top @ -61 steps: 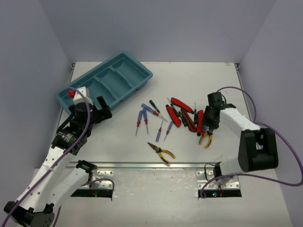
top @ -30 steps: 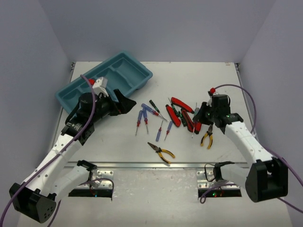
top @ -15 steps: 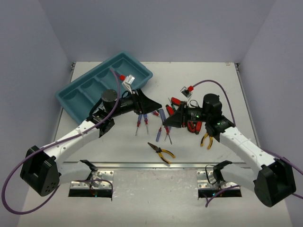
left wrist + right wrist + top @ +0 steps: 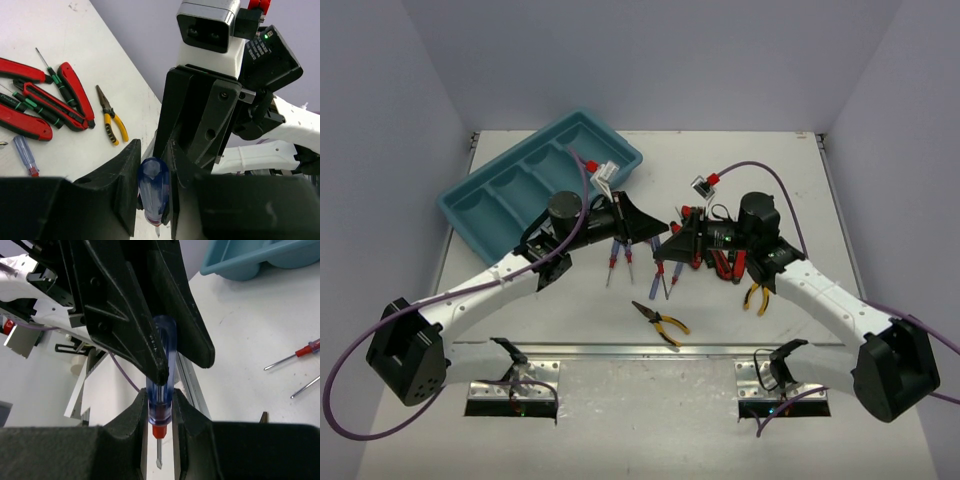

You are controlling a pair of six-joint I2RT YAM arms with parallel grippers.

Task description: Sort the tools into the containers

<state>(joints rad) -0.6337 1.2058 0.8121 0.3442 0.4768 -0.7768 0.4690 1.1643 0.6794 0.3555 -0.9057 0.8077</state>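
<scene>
Blue-handled screwdriver (image 4: 161, 371) — in left gripper (image 4: 152, 165) and right gripper (image 4: 160, 399), jaws narrow

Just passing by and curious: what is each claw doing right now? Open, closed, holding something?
Left gripper: closed on the handle of the blue-handled screwdriver.
Right gripper: closed on the same screwdriver, near its red collar.

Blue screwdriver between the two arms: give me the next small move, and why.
Probably the right fingers should open and let go. The blue screwdriver is pinched twice: right fingers by its red collar, left fingers on the handle, and the tray lies on the left fingers' side.
</scene>
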